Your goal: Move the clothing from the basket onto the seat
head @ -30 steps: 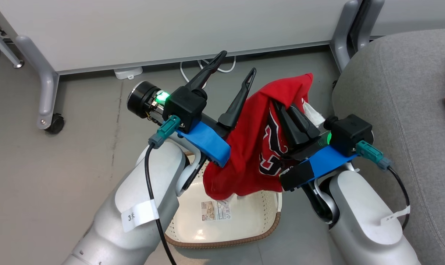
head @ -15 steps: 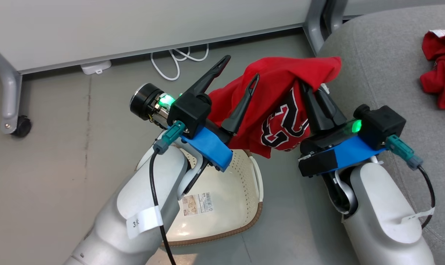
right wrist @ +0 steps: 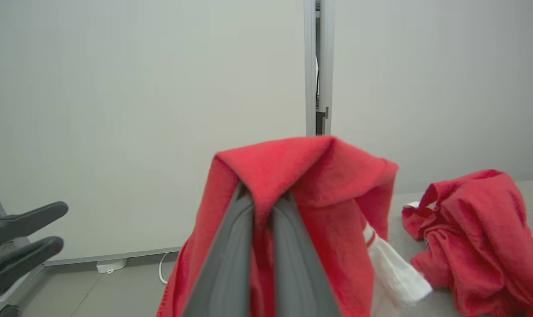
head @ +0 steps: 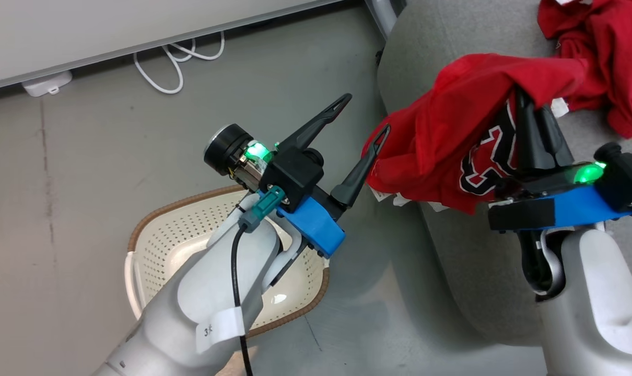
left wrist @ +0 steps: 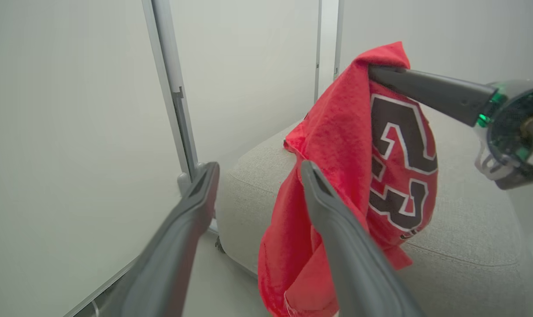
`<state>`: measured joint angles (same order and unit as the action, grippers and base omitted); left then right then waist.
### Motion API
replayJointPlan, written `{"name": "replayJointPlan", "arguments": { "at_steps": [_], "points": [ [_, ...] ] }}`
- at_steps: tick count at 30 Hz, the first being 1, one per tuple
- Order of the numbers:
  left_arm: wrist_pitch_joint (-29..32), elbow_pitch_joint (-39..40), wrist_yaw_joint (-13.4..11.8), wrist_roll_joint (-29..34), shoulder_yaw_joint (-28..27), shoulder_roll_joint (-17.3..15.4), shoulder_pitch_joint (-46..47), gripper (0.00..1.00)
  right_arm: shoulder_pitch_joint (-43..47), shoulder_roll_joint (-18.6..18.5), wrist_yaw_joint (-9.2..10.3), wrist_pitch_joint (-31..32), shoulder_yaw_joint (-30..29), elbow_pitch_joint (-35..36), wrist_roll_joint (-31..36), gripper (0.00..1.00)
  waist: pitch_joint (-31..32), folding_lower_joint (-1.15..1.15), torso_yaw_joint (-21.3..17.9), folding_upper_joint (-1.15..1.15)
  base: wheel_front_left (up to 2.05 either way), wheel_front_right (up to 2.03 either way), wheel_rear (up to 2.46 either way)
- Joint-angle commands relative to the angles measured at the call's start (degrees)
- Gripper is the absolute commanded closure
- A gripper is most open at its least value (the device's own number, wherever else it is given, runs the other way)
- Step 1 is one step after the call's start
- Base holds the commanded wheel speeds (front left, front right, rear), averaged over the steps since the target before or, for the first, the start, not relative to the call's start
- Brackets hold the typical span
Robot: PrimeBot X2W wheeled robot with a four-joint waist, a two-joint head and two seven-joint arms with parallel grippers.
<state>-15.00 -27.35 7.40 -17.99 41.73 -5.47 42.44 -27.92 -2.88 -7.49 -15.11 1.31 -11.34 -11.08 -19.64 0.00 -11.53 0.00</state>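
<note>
My right gripper point(head: 525, 99) is shut on a fold of the red jersey point(head: 441, 141), whose black-and-white numerals point(left wrist: 401, 154) face the left wrist view. The jersey hangs in the air over the left edge of the grey seat point(head: 452, 261). The plain red garment point(head: 603, 62) lies crumpled on the seat behind it, with white trim showing. My left gripper point(head: 364, 115) is open just left of the jersey, and one fingertip point(head: 381, 133) is at the hem. The cream basket point(head: 170, 240) stands on the floor under my left forearm, and no clothing shows in it.
White cables point(head: 175, 62) and a white adapter point(head: 47, 83) lie on the grey floor along a white panel wall. A grey metal leg point(head: 381, 8) stands beside the seat's corner. A post point(left wrist: 174, 97) rises between wall panels.
The head camera has swung right, bringing more of the seat into view. My right gripper has carried the jersey from above the basket to over the seat's edge. The left gripper stays open.
</note>
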Motion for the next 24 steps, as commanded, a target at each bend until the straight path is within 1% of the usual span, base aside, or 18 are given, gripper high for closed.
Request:
{"name": "replayJointPlan", "arguments": {
  "at_steps": [1, 7, 13, 19, 24],
  "points": [
    [-0.3, 0.4, 0.1, -0.1, 1.1, -0.5, 0.4, 0.0, 1.0, 0.0, -0.01, -0.1, -1.6, 1.0, 0.3, 1.0, -1.3, 0.0, -2.0, 0.0, 0.0, 0.0, 0.0],
    [-0.3, 0.6, 0.1, -0.6, 4.0, -0.9, 0.7, 0.0, 2.9, 0.0, -0.01, -0.1, -5.8, 2.9, 0.0, 1.0, -2.7, 0.0, -5.0, 0.0, 0.0, 0.0, 0.0],
    [-0.3, 0.6, 0.1, -1.0, 6.4, -1.2, 0.5, 0.0, 4.9, 0.0, -0.01, -0.1, -8.5, 3.8, -0.5, 1.0, -3.4, 0.0, -7.1, 0.0, 0.0, 0.0, 0.0],
    [-0.3, 0.5, 0.1, -1.1, 6.9, -1.5, 0.8, 0.0, 5.8, 0.0, -0.01, -0.1, -8.8, 4.1, -0.9, 1.0, -3.8, 0.0, -7.9, 0.0, 0.0, 0.0, 0.0],
    [-0.3, 1.2, 0.1, -0.6, 6.5, -1.8, 1.3, 0.0, 4.5, 0.0, -0.01, -0.1, -9.2, 4.5, -1.1, 1.0, -4.5, 0.0, -7.8, 0.0, 0.0, 0.0, 0.0]
  ]
}}
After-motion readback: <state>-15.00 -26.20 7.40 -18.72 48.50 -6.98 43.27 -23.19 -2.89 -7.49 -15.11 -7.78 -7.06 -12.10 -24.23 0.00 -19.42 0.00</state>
